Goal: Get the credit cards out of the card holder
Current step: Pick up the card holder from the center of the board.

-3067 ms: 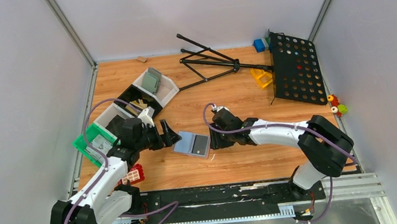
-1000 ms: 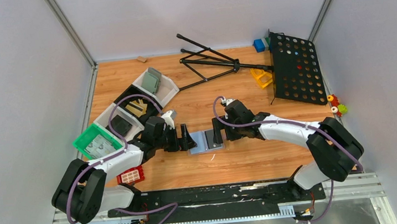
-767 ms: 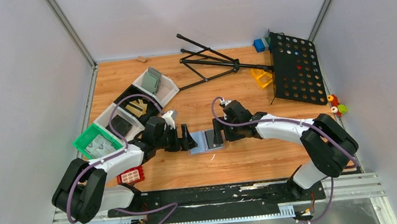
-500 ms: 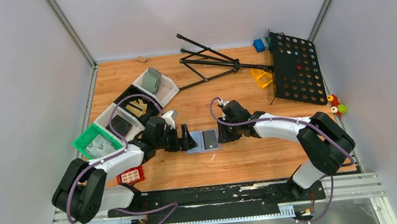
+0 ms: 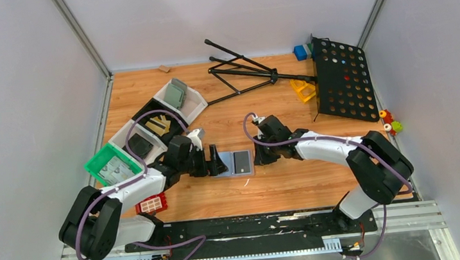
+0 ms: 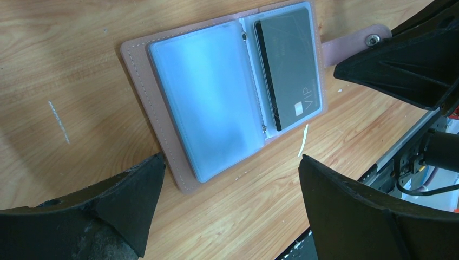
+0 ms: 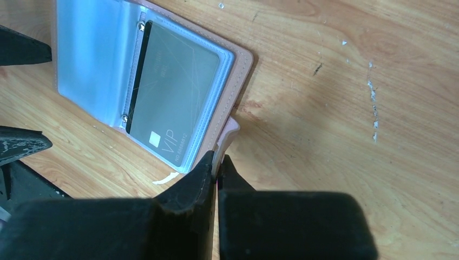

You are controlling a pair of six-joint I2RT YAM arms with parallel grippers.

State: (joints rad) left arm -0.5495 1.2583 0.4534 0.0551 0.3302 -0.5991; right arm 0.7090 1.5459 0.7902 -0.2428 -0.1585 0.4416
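Newly, the right gripper (image 7: 217, 165) has snapped closed, pinching the holder's (image 6: 200, 103) pink strap tab (image 7: 228, 130) at its 3 o'clock edge; this anchors it, apparently ready for extraction. Left gripper (image 5: 216, 162) stands fully open at 9 o'clock. Holder lies open mid-table (image 5: 285, 189): stitched salmon leatherette, frosted plastic sleeves. One glossy black card (image 6: 289, 65), marked VIP, sits pocketed.

Left pincer (image 6: 230, 161) gaping — right pincer (image 7: 217, 162) clamped.

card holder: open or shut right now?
Open. The card holder lies spread flat on the wood, both clear sleeves facing up, with a black card sitting in one sleeve.
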